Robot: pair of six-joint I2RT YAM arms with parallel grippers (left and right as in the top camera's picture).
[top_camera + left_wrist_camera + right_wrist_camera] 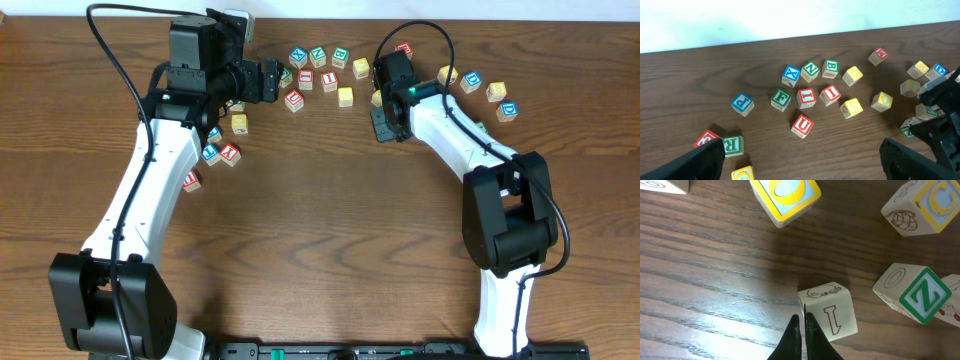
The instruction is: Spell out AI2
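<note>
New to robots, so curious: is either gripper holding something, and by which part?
Nothing held: left gripper open and empty; right gripper shut beside the I block.

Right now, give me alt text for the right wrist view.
The right gripper, fingertips pressed together, sits at the left edge of a plain I block. A green Z block lies right of it; a yellow O block and a yellow C block lie beyond, on the wooden table.

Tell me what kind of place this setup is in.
Probably a robotics lab or test bench, not a home: two robot arms at a bare wood-grain table, loose alphabet blocks scattered on it, and a plain white wall behind.
</note>
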